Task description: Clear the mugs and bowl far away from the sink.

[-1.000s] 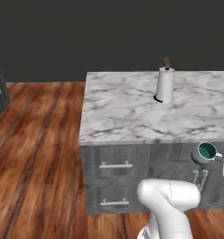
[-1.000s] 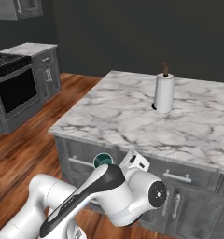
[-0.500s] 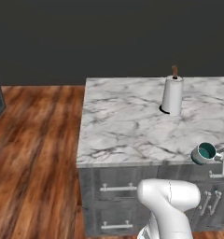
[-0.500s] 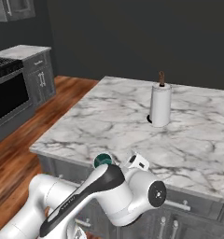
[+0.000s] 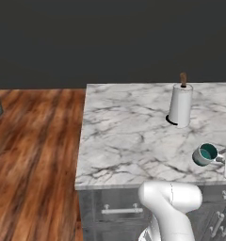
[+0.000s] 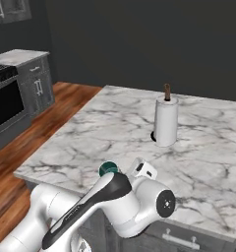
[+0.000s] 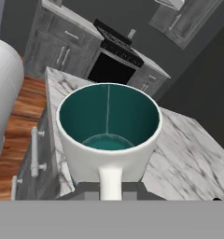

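While the claw point(image 7: 111, 193) pinches its handle, the pale grey mug with teal inside point(image 7: 109, 135) hangs over the white-grey marble island counter point(image 5: 129, 136).

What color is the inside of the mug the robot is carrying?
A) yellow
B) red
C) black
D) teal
D: in the hand view the pale mug, gripped at its handle by the tool, is teal inside, and the left base view shows the same teal.

One mug point(image 7: 109, 135), one paper towel roll point(image 5: 180, 106), one stove point(image 7: 115, 59).
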